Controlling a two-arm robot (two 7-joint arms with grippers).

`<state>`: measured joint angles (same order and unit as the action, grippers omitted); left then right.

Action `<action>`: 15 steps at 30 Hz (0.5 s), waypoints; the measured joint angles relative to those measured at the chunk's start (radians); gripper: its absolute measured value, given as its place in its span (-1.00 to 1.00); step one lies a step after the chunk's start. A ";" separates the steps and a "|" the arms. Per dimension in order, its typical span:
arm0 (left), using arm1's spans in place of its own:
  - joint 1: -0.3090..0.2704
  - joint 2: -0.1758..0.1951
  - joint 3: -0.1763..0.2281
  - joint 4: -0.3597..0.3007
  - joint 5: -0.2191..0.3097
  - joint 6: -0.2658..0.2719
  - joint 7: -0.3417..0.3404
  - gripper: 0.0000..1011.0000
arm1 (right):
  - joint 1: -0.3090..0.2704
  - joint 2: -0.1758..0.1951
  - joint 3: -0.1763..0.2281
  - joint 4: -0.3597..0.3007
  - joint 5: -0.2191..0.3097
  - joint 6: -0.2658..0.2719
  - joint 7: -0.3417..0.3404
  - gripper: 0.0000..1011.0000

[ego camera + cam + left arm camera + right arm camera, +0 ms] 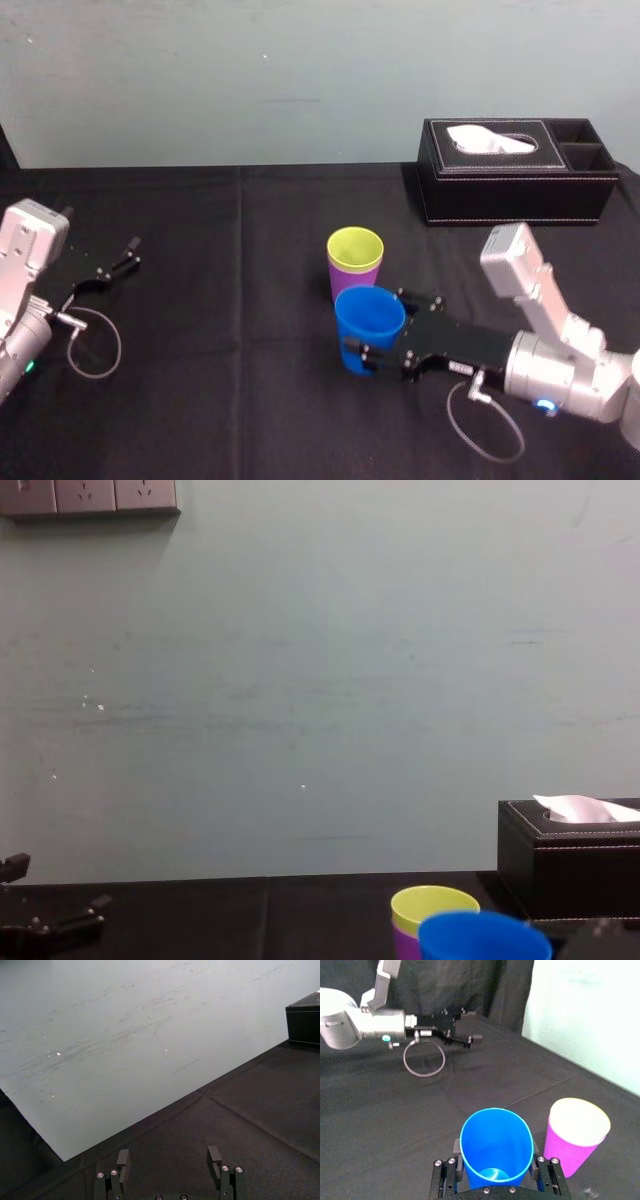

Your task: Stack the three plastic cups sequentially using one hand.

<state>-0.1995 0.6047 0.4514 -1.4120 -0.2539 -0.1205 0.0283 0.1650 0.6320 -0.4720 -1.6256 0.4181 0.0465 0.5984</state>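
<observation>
My right gripper (383, 325) reaches in from the right side of the counter (230, 380), and its jaws are closed on the blue cup (362, 330), one on each side of the cup just below the rim. The blue cup is upright, mouth up, near the middle of the counter. I cannot tell whether its base touches the cloth. Just behind it, close enough to overlap in the head view, the yellow-green cup (355, 250) sits nested inside the purple cup (345, 287), and that pair stands upright on the counter. A black tissue box (515, 185) sits at the back right, well apart from the cups. My left gripper (128, 254) is parked far to the left, its jaws apart with nothing between them.
</observation>
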 joint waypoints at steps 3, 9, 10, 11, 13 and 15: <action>0.000 0.000 0.000 0.000 0.000 0.000 0.000 1.00 | -0.004 0.013 0.015 -0.028 0.007 0.012 -0.009 0.44; 0.000 0.000 0.000 0.000 0.000 0.000 0.000 1.00 | 0.009 0.032 0.055 -0.087 0.025 0.058 -0.043 0.44; 0.000 0.000 0.000 0.000 0.000 0.000 0.000 1.00 | 0.014 0.032 0.058 -0.089 0.026 0.062 -0.046 0.44; 0.000 0.000 0.000 0.000 0.000 0.000 0.000 1.00 | 0.018 0.032 0.061 -0.091 0.027 0.066 -0.049 0.44; 0.000 0.000 0.000 0.000 0.000 0.000 0.000 1.00 | 0.036 0.028 0.066 -0.093 0.029 0.080 -0.059 0.44; 0.000 0.000 0.000 0.000 0.000 0.000 0.000 1.00 | 0.050 0.024 0.067 -0.091 0.029 0.091 -0.064 0.44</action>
<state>-0.1996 0.6047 0.4514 -1.4119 -0.2539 -0.1206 0.0283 0.2149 0.6556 -0.4051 -1.7170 0.4467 0.1377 0.5346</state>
